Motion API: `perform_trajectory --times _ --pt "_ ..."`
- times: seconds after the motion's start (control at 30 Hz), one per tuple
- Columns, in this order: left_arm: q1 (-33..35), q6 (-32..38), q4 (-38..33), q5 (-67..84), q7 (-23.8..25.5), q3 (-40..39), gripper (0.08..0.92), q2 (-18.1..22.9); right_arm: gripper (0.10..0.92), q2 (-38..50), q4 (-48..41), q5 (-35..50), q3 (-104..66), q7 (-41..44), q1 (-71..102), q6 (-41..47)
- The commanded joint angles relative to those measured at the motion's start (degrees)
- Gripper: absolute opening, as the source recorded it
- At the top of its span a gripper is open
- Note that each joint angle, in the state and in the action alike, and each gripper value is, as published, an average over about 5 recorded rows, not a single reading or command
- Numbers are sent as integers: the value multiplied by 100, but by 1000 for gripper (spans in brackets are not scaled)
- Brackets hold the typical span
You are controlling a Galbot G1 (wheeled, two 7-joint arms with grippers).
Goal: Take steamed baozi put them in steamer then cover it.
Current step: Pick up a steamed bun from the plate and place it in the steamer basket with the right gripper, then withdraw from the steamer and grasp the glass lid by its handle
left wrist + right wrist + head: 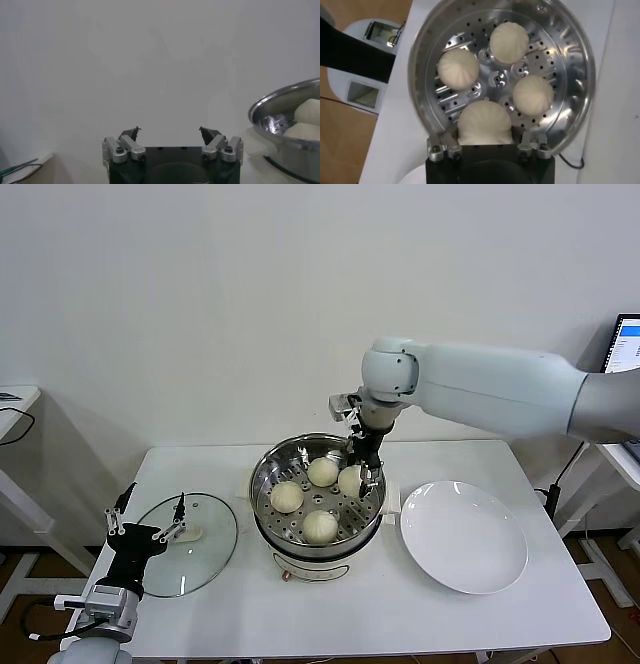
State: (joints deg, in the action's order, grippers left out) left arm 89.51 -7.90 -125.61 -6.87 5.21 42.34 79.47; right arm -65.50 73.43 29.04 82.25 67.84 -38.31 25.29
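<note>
Head view: steamer (316,502) sits mid-table (520,614), rim open upward. Four baozi inside on the perforated tray: one toward the wall (322,471), one on the lid side (287,496), one nearest the front table edge (320,526), and one on the plate side (351,480).

Right gripper (366,474) reaches down into the steamer from above, at the plate-side rim. Right wrist view: its fingers (449,148) bracket the fourth baozi (484,123), touching or close to touching on both flanks; jaws spread about as wide as the bun. That bun lies close to the steamer wall, little room between it and the rim. The other three (458,68) (509,41) (533,95) are spaced apart around the tray centre, not touching. Baozi are round, no long axis; pleated tops face up.

Plate (463,535) lies just beside the steamer, bare. Glass lid (187,557) lies flat on the steamer's other side, near the table's edge.

Left gripper (148,529) is by the lid, away from the steamer, fingers (131,134) spread wide, holding nothing.
</note>
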Motion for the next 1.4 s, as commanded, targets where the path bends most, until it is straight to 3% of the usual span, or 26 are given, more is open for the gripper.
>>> perform_trajectory --times 0.03,0.7,0.93,1.4 --pt "-4 -3 21 6 8 -1 823 -6 687 -348 -479 -295 -64 3 433 10" --pt "16 -6 -21 33 25 58 823 -1 704 -429 -612 -494 -100 -3 539 5" --pt "29 -7 -24 36 26 73 823 6 791 -379 -563 -421 -131 5 506 9" --pt "77 -47 -71 6 2 44 823 18 823 756 -135 268 -659 314 -232 -56"
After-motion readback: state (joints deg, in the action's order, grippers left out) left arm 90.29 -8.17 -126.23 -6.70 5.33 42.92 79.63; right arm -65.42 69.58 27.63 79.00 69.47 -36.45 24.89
